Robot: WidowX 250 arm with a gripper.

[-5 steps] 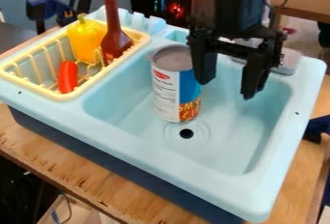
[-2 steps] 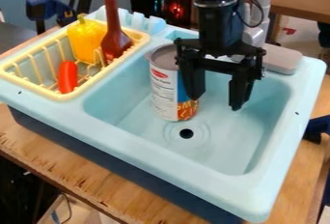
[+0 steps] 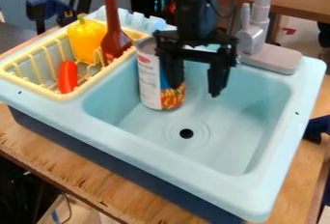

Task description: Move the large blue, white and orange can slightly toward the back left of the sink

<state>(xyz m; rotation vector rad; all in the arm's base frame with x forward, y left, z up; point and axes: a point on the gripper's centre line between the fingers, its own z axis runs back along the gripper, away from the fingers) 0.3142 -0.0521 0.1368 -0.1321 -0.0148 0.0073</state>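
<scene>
The black gripper (image 3: pixel 195 85) hangs over the back of the light-blue sink (image 3: pixel 193 156), its two fingers spread apart with nothing between them. Its left finger stands against or just in front of the right side of a tall can (image 3: pixel 149 76); whether they touch I cannot tell. The can is upright in the basin's back left part, behind the drain, and leans slightly left. In the yellow rack (image 3: pixel 76 92) at the sink's left are a yellow pepper (image 3: pixel 86 39), a brown bottle (image 3: pixel 113 37) and a red-orange vegetable (image 3: pixel 67 77).
A grey faucet (image 3: pixel 253 37) on its base stands at the sink's back right, close to the gripper. The sink sits on a wooden table (image 3: pixel 77 172). Blue clamps show at the back left (image 3: pixel 48 8) and the right edge (image 3: pixel 316 127).
The gripper has moved left and a little back. The can has shifted left and back, tilting slightly, and the faucet has come into fuller view.
</scene>
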